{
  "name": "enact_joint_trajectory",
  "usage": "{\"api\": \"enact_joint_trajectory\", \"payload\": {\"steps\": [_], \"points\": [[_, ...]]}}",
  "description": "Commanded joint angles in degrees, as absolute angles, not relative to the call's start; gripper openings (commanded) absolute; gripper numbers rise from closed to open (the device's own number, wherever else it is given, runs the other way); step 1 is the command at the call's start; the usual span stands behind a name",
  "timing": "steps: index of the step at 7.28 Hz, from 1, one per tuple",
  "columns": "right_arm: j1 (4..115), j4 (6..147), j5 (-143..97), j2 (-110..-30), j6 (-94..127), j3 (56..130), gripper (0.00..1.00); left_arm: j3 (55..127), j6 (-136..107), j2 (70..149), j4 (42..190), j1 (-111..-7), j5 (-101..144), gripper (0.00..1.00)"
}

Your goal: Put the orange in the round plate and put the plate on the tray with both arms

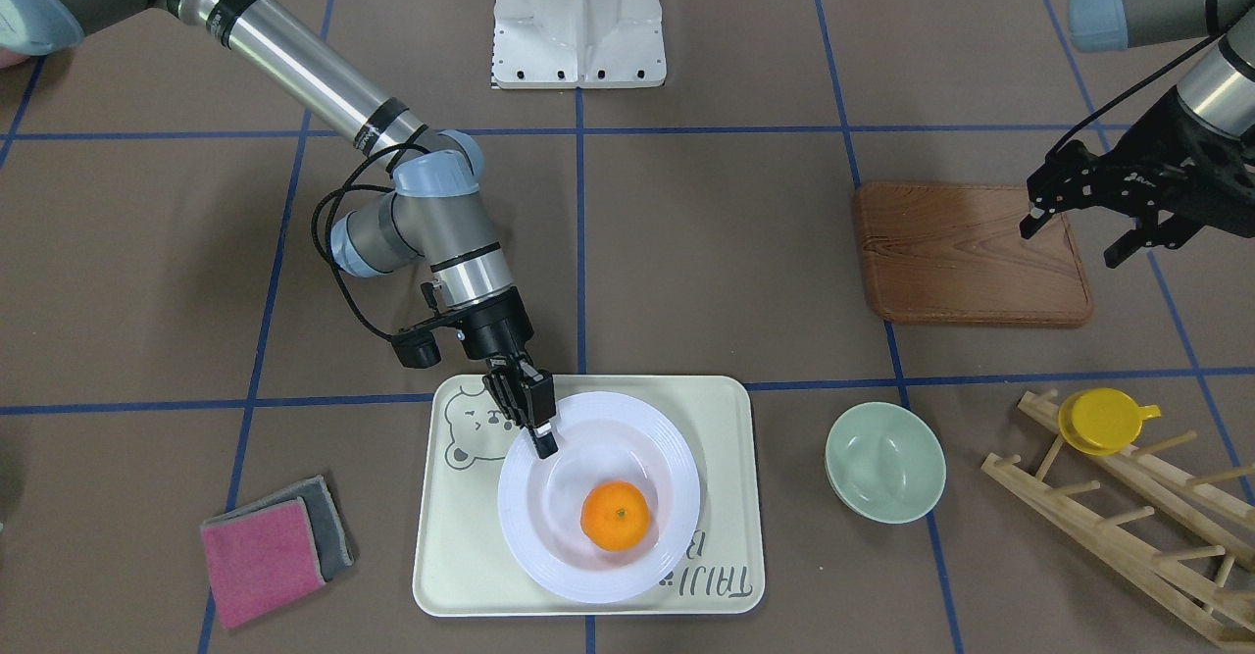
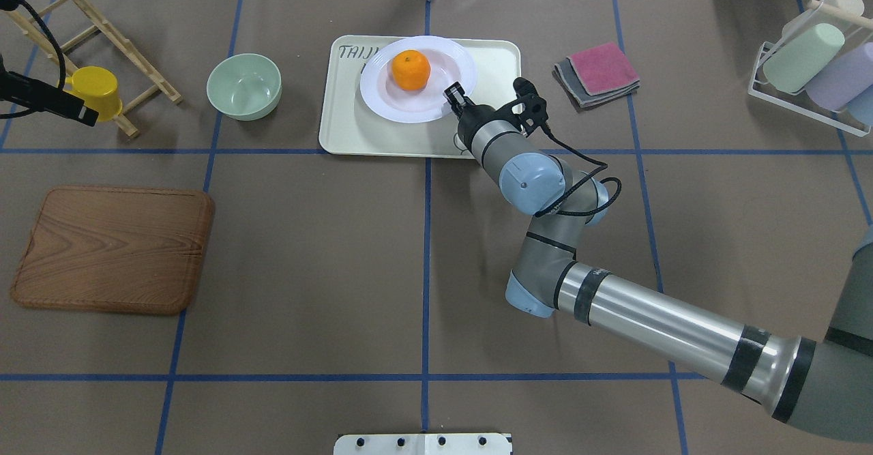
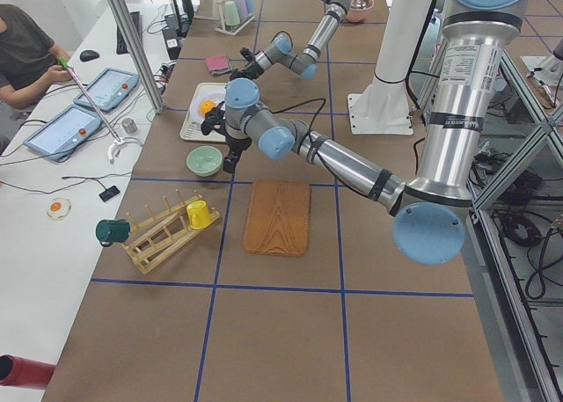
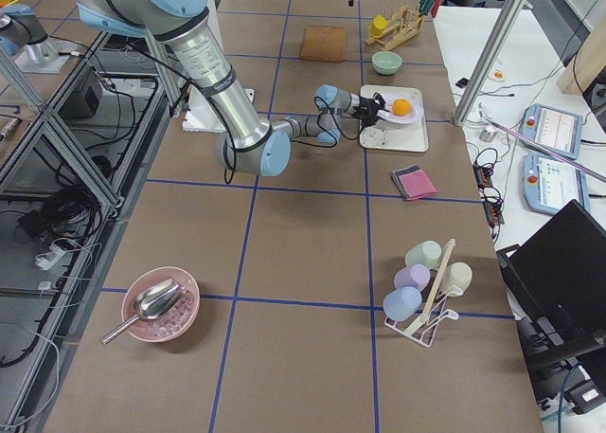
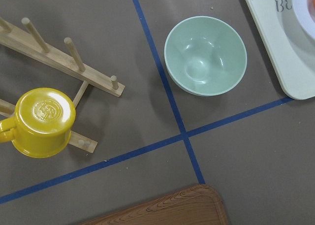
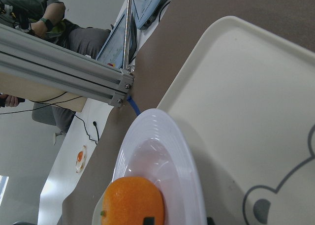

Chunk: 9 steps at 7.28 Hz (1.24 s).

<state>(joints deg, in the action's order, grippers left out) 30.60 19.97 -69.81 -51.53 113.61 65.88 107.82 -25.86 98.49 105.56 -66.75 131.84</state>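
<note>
Front-facing view: the orange (image 1: 615,515) is sitting in the round plate (image 1: 599,495), and the plate is resting on the tray (image 1: 586,492), so the job is looking basically done to me. The right end effector (image 1: 545,441) is opening just above the plate's rim on the side nearer the robot, probably because it's just setting it down. The left end effector (image 1: 1075,232) is hanging with its jaws spread wide, holding nothing, over the edge of the wooden board (image 1: 970,254), well apart from the tray.

Overhead view: the right arm is reaching in from the right, wrist tilting low toward the rim. The green bowl (image 2: 244,86) is sitting left of the tray.

Left wrist view: seeing the bowl, the yellow cup (image 5: 42,121) on its rack, the edge of the wooden board, and a tray corner with part of the plate.

Right wrist view: orange nestling in the plate's well, close below the camera.
</note>
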Motion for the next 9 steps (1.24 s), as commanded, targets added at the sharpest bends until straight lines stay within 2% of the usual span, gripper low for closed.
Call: {"api": "enact_joint_trajectory", "payload": {"steps": [1, 3, 5, 7, 8, 9], "points": [[31.28, 19.86, -75.65, -62.18, 110.58, 80.18, 1.0, 107.84, -25.93, 98.7, 105.56, -66.71, 131.66, 0.99], [36.08, 20.04, -86.93, -71.15, 105.33, 89.26, 1.0, 107.49, -25.66, 98.61, 105.56, -66.97, 131.4, 0.99], [51.15, 20.3, -112.27, -75.31, 89.31, 90.01, 1.0, 107.32, -14.25, 98.09, 105.21, -69.33, 131.4, 0.99], [62.1, 22.92, -126.33, -84.41, 60.81, 90.17, 1.0, 105.65, -2.07, 98.0, 101.27, -71.19, 129.13, 0.99], [63.01, 24.94, -127.26, -91.6, 40.11, 89.91, 1.0, 105.56, -0.11, 98.09, 99.34, -70.93, 127.63, 0.99], [68.15, 33.05, -128.83, -93.58, 23.37, 90.17, 1.0, 105.03, 1.74, 98.0, 98.79, -71.01, 127.53, 0.99]]}}
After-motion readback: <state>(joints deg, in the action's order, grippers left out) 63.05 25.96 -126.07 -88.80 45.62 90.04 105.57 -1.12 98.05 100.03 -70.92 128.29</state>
